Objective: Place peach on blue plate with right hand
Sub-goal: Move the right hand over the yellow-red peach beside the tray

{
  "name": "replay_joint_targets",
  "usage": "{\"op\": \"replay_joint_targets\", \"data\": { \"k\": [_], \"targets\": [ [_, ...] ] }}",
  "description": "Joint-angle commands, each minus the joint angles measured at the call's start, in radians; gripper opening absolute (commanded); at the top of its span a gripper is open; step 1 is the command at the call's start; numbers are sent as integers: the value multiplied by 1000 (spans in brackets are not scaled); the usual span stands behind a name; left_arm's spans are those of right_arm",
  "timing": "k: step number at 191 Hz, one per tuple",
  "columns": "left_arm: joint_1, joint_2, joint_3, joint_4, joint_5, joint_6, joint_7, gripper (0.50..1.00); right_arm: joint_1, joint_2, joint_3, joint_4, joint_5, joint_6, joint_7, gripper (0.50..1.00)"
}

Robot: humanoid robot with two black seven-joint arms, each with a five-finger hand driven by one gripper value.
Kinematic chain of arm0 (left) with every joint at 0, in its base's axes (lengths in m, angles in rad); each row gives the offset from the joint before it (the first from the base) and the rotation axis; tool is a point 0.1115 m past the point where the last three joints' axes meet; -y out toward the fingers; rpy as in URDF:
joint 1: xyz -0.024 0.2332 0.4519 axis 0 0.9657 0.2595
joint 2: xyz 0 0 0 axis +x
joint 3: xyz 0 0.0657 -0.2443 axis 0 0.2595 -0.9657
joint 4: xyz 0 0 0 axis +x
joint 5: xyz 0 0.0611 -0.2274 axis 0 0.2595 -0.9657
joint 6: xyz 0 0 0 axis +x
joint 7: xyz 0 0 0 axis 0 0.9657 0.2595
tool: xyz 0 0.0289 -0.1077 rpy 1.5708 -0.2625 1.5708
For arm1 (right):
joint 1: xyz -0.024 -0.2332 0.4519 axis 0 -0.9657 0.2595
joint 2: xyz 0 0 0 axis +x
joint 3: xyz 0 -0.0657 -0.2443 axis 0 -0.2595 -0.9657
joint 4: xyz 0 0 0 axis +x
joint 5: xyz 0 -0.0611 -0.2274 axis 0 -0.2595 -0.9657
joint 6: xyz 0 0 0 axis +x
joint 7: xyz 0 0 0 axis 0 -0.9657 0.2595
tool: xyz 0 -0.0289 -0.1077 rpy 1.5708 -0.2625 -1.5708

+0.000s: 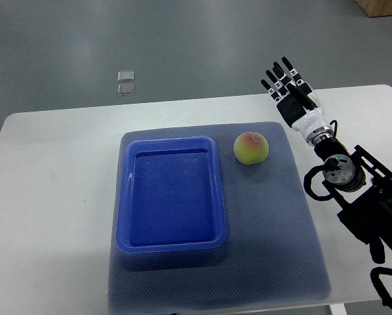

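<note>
On the grey mat (pixel 274 249) covering the tabletop (pixel 52 164), the peach (pixel 251 147) rests just right of the empty blue plate (pixel 172 244), while the right hand (pixel 289 88) hovers beyond with fingers extended, holding nothing, positioned for approach.

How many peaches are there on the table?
1. The peach sits on the grey mat, just right of the blue plate, which is empty. Nothing appears hidden.

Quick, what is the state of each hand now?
Left hand: not in view.
Right hand: open, fingers spread, holding nothing; it is apart from the round yellow-green peach with a red blush.
</note>
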Motion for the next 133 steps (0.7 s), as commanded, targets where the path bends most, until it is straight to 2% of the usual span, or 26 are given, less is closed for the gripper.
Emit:
{"op": "replay_joint_targets", "data": {
  "k": [1,73,103,133],
  "targets": [
    [0,0,0,0,-1,0,0,1000,0,0,0,0,0,0,1,930],
    [0,0,0,0,-1,-2,0,1000,12,5,-18,2,-15,-8,-4,932],
    [0,0,0,0,1,-2,0,1000,63,-9,-104,2,-41,-8,-7,932],
    [0,0,0,0,-1,-12,0,1000,144,-52,-238,0,-181,-9,-12,932]
  ]
}}
